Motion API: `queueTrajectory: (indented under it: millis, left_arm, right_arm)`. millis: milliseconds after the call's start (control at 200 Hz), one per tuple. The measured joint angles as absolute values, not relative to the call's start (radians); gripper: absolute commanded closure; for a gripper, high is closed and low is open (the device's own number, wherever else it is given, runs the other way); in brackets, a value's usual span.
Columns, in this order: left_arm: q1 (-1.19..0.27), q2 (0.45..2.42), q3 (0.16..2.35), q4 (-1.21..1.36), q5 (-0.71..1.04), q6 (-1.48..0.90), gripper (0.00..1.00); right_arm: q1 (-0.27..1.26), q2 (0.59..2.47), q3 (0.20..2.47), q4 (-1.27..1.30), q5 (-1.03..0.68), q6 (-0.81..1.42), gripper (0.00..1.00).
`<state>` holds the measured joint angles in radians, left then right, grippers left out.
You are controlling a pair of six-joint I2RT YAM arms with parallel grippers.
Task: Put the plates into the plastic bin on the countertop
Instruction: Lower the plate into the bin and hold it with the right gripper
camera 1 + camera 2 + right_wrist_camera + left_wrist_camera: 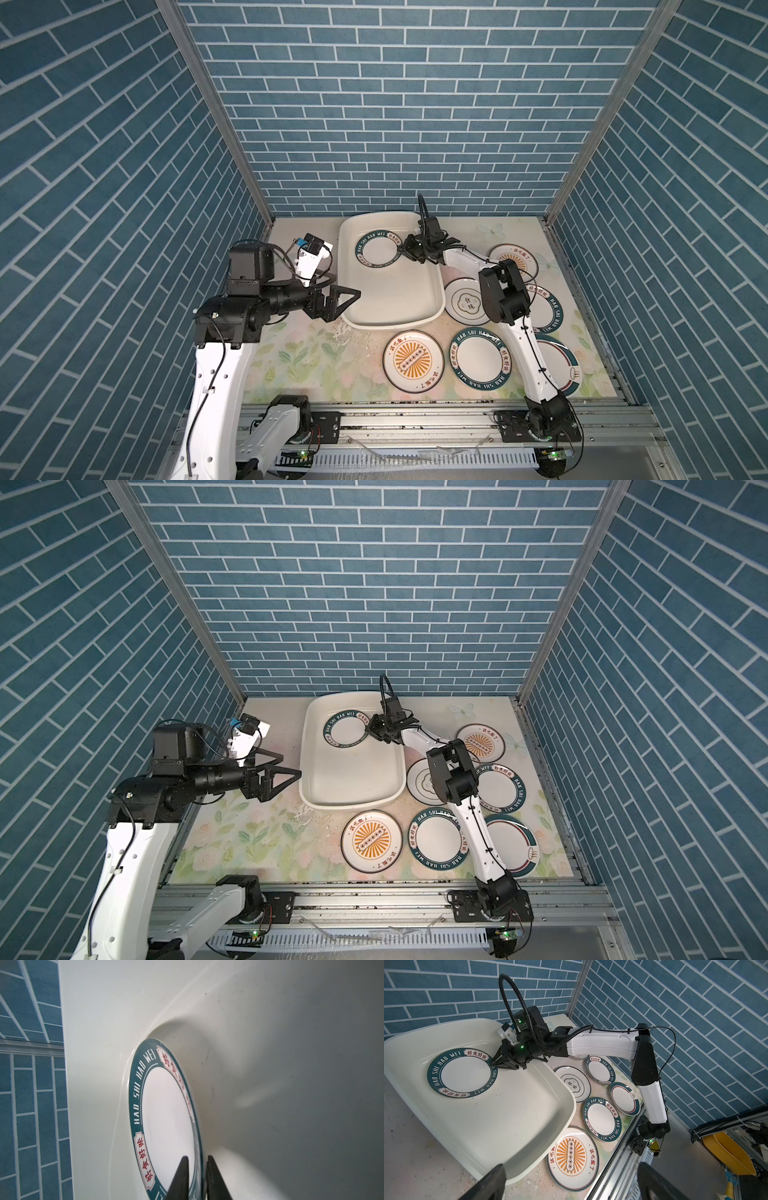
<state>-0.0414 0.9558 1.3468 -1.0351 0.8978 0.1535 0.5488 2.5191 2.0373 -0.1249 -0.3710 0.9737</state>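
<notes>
**Plates and bin, seen from above and from both wrists.** The plastic bin (395, 297) (353, 779) is set on the flowered counter (307, 365), its long axis running from the front rail towards the back wall. One binned plate (377, 248) (345, 730) (462, 1073) (166, 1109), teal-rimmed and lettered, is seen lying flat and face up on the bin floor at the far end. Being round, it has no long axis; its HAO SHI HAO WEI arc is turned to the far side.

The right claw (401, 249) (493, 1063) (197, 1160) is pointed leftwards across the bin's right rim. The plate's right edge is straddled by its fingers (180, 1180), which stand narrowly apart; whether the rim is pinched cannot be told. The left claw (344, 287) (291, 764) is held level beside the bin's left wall, pointed towards it, its jaws spread wide and empty.

Six more plates lie face up on the counter:
- **In front of the bin:** the near sunburst plate (412, 360), the near lettered plate (478, 359) and the banded plate (557, 361).
- **To the bin's right:** the cloud-emblem plate (463, 301) just beside the bin wall, the right-hand lettered plate (542, 309) and the far sunburst plate (482, 741)
</notes>
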Motion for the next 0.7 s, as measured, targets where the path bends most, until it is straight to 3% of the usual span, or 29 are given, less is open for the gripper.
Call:
queueTrajectory:
  millis: [700]
  left_arm:
    - [-0.039, 0.927, 1.323, -1.027, 0.892, 0.146, 0.01]
  right_arm:
    - [0.553, 2.506, 1.995, -0.124, -0.343, 0.960, 0.63]
